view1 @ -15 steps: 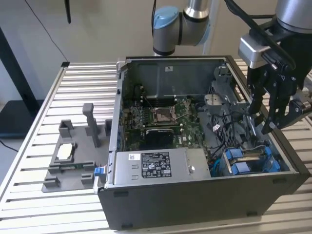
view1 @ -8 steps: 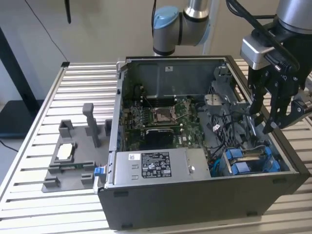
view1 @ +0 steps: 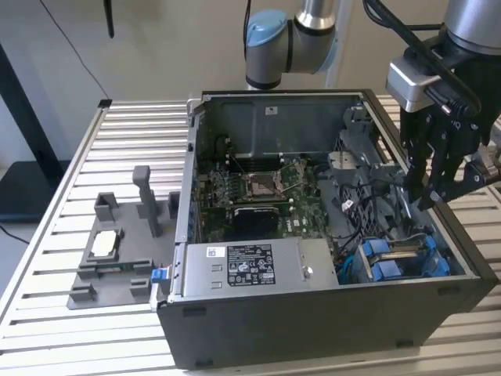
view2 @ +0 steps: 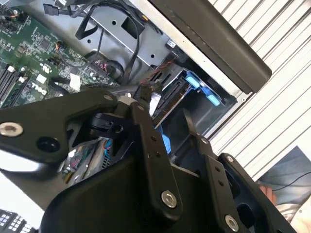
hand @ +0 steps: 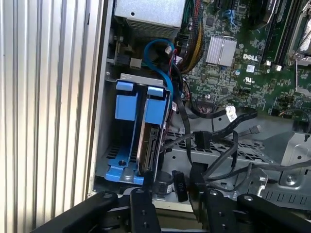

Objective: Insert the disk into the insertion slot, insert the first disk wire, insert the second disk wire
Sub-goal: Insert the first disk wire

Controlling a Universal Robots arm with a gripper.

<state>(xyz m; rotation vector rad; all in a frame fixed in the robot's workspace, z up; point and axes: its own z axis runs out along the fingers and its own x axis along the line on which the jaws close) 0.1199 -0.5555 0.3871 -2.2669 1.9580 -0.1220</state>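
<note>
A: Counts, left to right?
B: One grey fixture (view1: pixel 109 258) at 9 o'clock of the case (view1: pixel 313 329), one power-supply box (view1: pixel 250 270), one motherboard (view1: pixel 266 196)
A: Disk?
B: One disk (hand: pixel 149 145), seated in the insertion slot (hand: pixel 133 78) at 4 o'clock, loose black cables (hand: pixel 201 141) crowding beside it
A: Claw?
B: One gripper (view1: pixel 432 192) at 3 o'clock, fingers apart, holding nothing

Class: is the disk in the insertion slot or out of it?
In. In the first wrist view the disk stands edge-on inside the insertion slot, framed by its blue carrier.
</note>
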